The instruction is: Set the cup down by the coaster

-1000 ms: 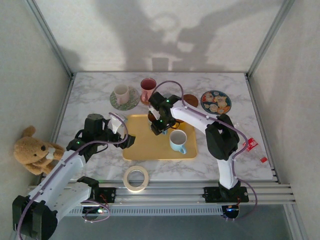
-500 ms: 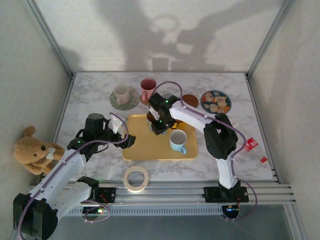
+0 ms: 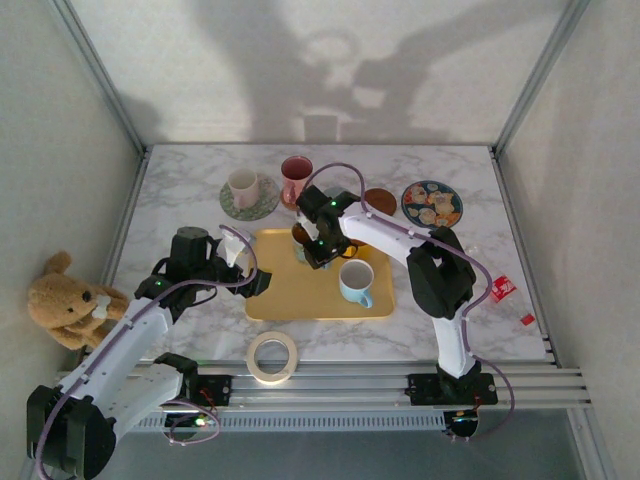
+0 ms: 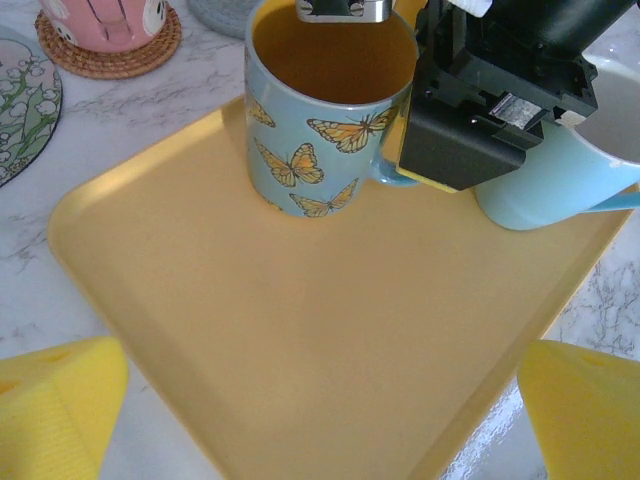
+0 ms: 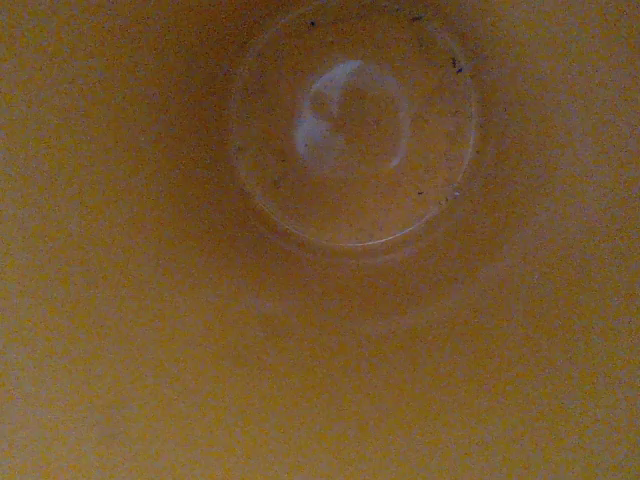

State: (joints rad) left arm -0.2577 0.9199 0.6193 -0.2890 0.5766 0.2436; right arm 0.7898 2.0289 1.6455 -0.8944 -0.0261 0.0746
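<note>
The step in hand looks like the grasp. The right gripper (image 3: 311, 247) stands low over the butterfly mug (image 4: 300, 160), which sits upright at the far edge of the yellow tray (image 4: 300, 340). One metal finger reaches over the mug's rim while the black body sits on the handle side, and the right wrist camera looks straight down into the orange interior. Whether the fingers already pinch the wall I cannot tell. The left gripper (image 4: 320, 410) hovers at the tray's left edge, its yellow pads (image 4: 60, 405) spread wide and holding nothing. Next comes a firm pinch and a straight lift clear of the light blue mug (image 4: 540, 190) just beside it. The mug probably then goes to the bare brown coaster (image 3: 380, 200) just past the tray's far edge. The table (image 3: 180, 200) is white marble, set inside pale walls with aluminium posts.
</note>
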